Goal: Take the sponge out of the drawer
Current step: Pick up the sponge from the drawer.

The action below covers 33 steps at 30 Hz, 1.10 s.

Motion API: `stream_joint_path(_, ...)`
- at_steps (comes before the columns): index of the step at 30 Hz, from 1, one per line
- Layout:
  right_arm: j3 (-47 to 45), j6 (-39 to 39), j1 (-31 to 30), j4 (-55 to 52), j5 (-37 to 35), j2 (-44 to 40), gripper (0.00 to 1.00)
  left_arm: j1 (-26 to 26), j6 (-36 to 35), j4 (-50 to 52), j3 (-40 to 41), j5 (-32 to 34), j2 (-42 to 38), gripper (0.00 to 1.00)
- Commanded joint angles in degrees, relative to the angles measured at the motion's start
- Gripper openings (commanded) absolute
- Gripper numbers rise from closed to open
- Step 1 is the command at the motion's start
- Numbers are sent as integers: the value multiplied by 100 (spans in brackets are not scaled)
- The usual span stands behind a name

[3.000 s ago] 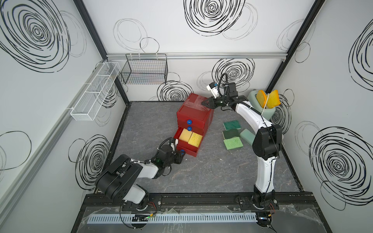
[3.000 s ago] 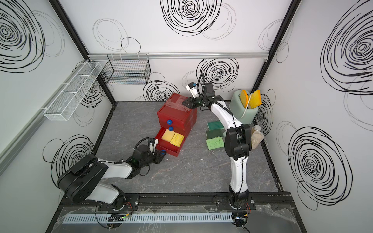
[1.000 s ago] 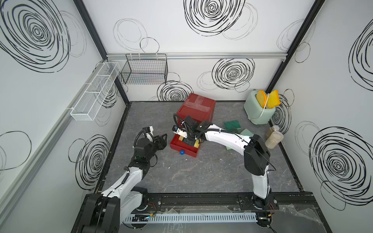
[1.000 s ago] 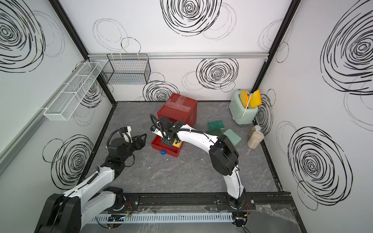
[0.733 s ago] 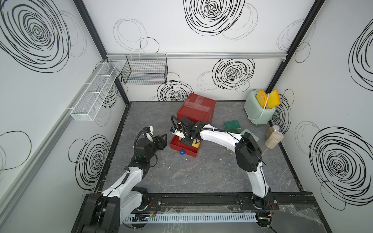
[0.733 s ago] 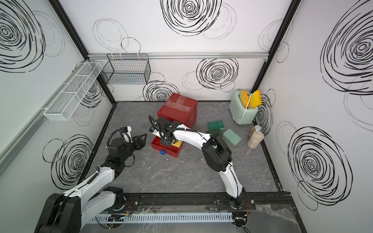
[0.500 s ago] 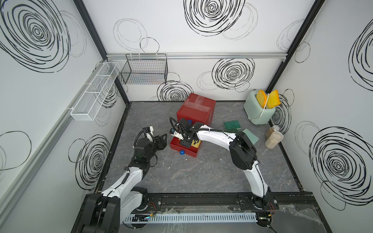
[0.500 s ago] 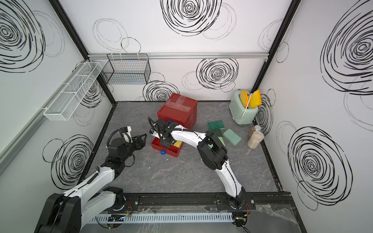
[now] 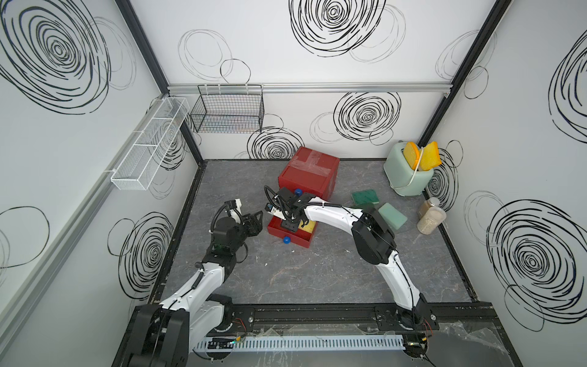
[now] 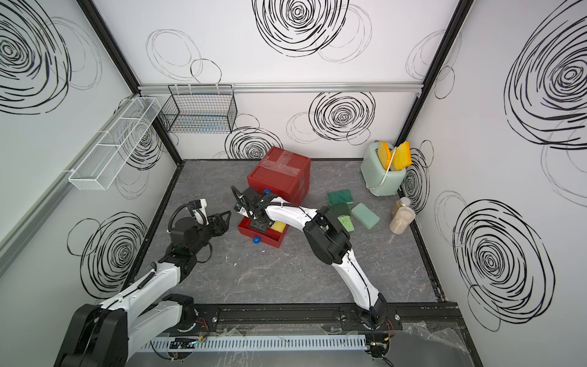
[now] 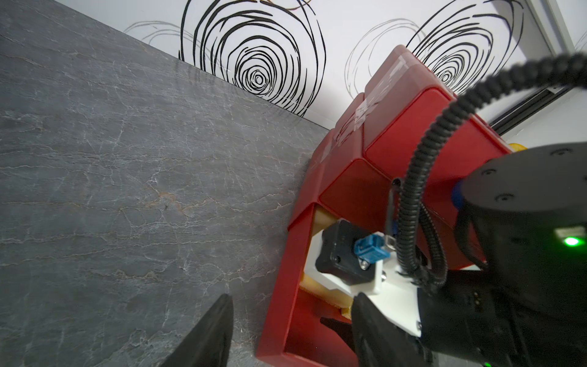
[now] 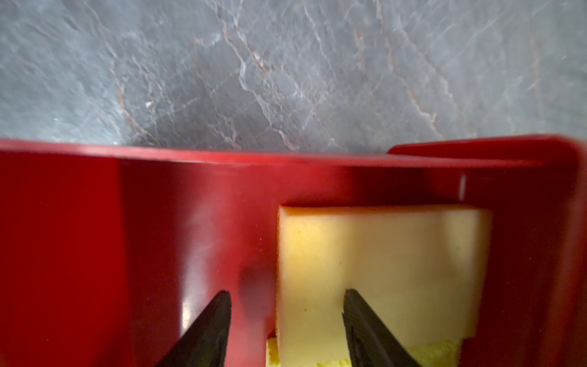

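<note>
Only my right wrist view shows the sponge (image 12: 397, 263) properly. It is pale yellow and tucked into a corner of the open drawer (image 12: 190, 222). My right end effector (image 12: 286, 321) has its fingers parted, one over the sponge and one over bare drawer floor, gripping nothing. I cannot tell whether a tip touches the sponge.

In both top views my right wrist hides most of the drawer's inside, leaving a yellow sliver. My left end effector (image 9: 256, 222) hovers just beside the drawer, parted and empty. The frame cuts off neither end of the sponge.
</note>
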State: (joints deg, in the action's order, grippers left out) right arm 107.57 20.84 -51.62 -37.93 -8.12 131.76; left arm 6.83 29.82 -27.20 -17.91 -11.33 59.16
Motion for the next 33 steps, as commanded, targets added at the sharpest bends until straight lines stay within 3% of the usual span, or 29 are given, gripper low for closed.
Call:
stream_joint_path(1,38,118,88,36,8,118,59,-50,41,-299,-65,-30,20,63)
stream_joint_path(13,-66,148,134,175,499,370,52,-53,50,-298,-55,-27,-7,63)
stream_joint_path(15,-55,149,156,174,584,415,46,-50,50,-309,-55,-27,-6,63)
stream_joint_path(20,-33,65,197,190,698,421,17,-50,41,-295,-48,-27,-21,63)
stream_joint_path(23,-49,28,222,147,805,305,7,-51,42,-292,-54,-27,-22,63)
stream_joint_path(26,-84,18,198,32,930,63,0,-50,41,-307,-64,-32,-23,63)
stream_joint_path(33,-408,1,125,124,1350,-942,0,-52,54,-315,-79,-45,-43,63)
